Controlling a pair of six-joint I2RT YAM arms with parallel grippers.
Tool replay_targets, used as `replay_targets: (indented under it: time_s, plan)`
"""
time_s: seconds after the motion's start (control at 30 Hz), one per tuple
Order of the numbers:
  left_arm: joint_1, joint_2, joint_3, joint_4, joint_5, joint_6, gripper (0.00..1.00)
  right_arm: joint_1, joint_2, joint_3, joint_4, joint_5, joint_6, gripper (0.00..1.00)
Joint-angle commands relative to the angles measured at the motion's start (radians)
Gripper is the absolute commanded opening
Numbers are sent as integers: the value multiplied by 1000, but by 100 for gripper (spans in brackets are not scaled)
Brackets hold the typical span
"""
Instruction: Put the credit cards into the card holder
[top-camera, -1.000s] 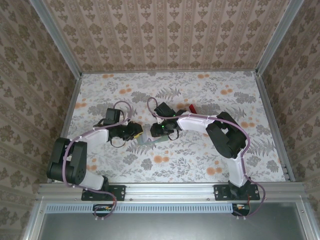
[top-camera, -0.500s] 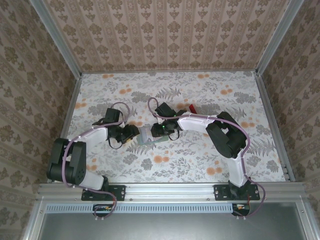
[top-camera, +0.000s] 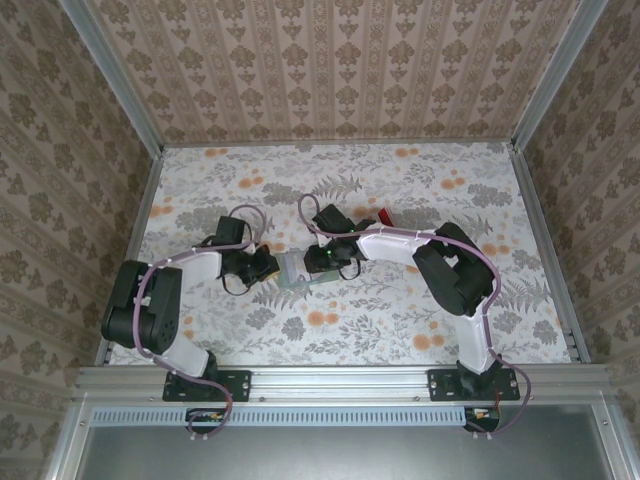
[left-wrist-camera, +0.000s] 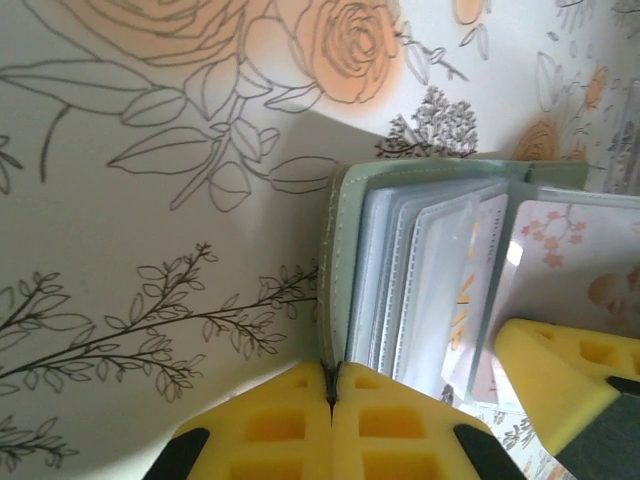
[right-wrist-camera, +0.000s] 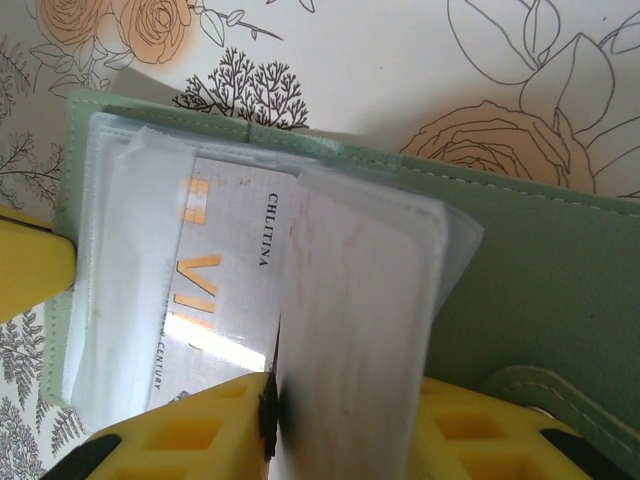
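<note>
The sage-green card holder (top-camera: 297, 271) lies open on the floral table between my two grippers. My left gripper (left-wrist-camera: 332, 385) is shut, and the edge of the holder's cover (left-wrist-camera: 338, 240) runs into the seam between its yellow pads. My right gripper (right-wrist-camera: 345, 397) is partly open, with one clear sleeve (right-wrist-camera: 360, 300) of the holder loose between its fingers. Under that sleeve a white card with orange lettering (right-wrist-camera: 215, 290) sits in another sleeve. A red credit card (top-camera: 384, 217) lies on the table behind the right arm.
The green cover and its strap (right-wrist-camera: 545, 260) spread out to the right in the right wrist view. A yellow finger of the right gripper (left-wrist-camera: 560, 365) shows beside the sleeves in the left wrist view. Patterned walls (top-camera: 330, 60) enclose the table.
My left gripper opened briefly, then shut at the card holder's left edge, and the left arm's elbow swung inward. The right arm stayed still, its fingers apart around the sleeve.
</note>
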Motion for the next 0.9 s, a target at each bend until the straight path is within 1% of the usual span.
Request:
replay_targets:
  time_s: [0.0,0.1,0.17,0.2,0.37,0.43,0.5,0.6,0.73,0.87]
  plan:
    - [-12,-65,23,-25,18,-3,0,2,-9,-15,-2,-24,15,36]
    - [-19,-107,48,-76,-2,12,0,2,-15,-17,1,-34,17,37]
    - [-30,-137,83,-151,-43,39,0,-1,-32,-24,9,-54,18,43]
    - [-36,-145,101,-190,-66,53,0,-1,-46,-28,10,-61,20,44]
    - [-61,-171,197,-388,-182,126,0,-43,-153,-68,16,-100,21,49]
    - [-75,-167,224,-439,-214,141,0,-61,-196,-82,9,-92,14,50]
    - [-92,-160,250,-477,-241,152,0,-69,-224,-84,-5,-84,3,54]
    - [-113,-147,266,-485,-247,150,0,-64,-227,-88,32,-128,19,57]
    - [-131,-120,271,-464,-234,143,0,-41,-145,-78,141,-226,91,58]
    - [-135,-108,265,-442,-220,135,0,-4,-76,-37,166,-231,112,60]
